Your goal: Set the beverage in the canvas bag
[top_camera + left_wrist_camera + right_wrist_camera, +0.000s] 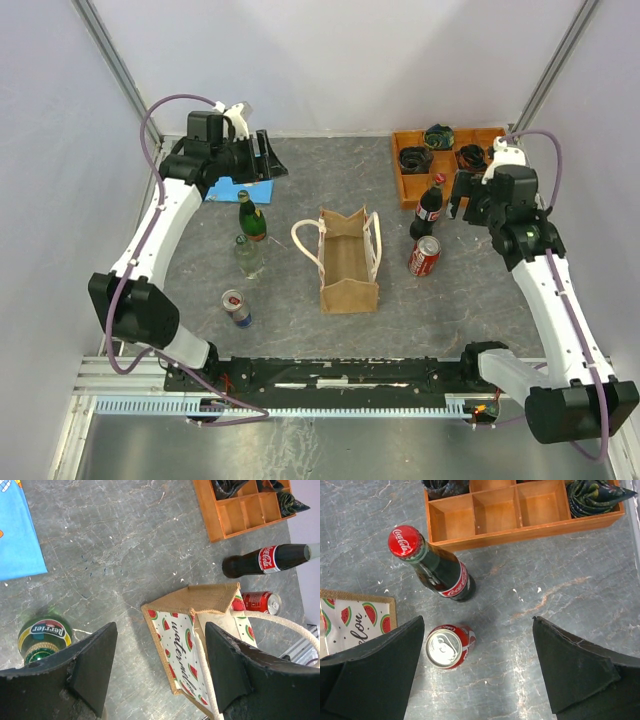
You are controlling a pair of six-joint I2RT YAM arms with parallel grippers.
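The tan canvas bag stands open mid-table with cream rope handles; its watermelon panel shows in the left wrist view and a corner of it in the right wrist view. A Coca-Cola bottle and a red Coke can stand just right of the bag. My right gripper is open and empty above them; the can sits near its left finger. My left gripper is open and empty, high at the back left, looking down at the bag and a green Perrier bottle.
The Perrier bottle, a clear bottle and a Red Bull can stand left of the bag. An orange compartment tray with dark items sits at the back right. A blue cloth lies at the back left.
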